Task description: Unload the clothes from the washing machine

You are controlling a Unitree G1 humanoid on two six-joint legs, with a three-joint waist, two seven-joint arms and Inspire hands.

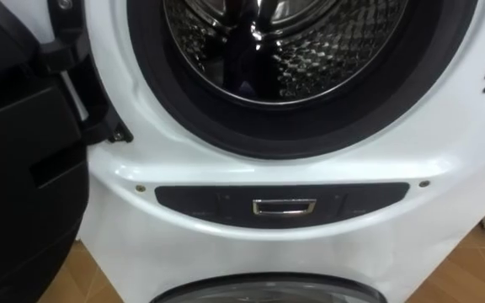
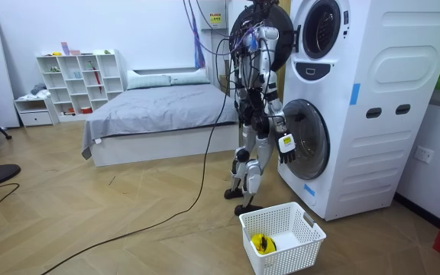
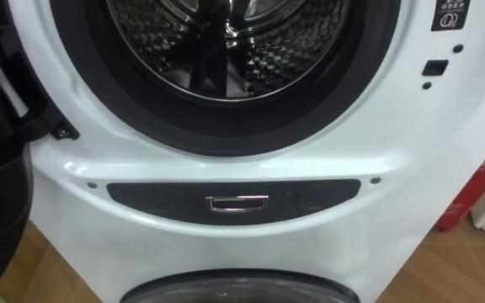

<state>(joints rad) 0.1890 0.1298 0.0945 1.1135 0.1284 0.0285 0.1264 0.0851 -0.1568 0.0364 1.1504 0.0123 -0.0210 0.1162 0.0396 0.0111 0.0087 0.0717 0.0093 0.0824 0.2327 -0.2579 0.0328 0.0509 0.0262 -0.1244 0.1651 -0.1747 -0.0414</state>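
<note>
While the robot faces two stacked white washing machines (image 2: 373, 114), its right hand (image 2: 285, 147) hangs, grip fully open; one dimpled steel drum (image 1: 310, 59) gapes, and one latticed plastic basket (image 2: 300, 246) stands nearby.

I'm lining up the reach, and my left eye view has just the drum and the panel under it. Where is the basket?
Observer: The white basket sits on the floor beside the robot's feet, in front of the lower washing machine.
Operator: Anything in it?
Observer: One small yellow thing lies at the bottom. I can't tell what it is.
Operator: And the arm?
Observer: The right robot hand hangs low beside that machine's round door.
</note>
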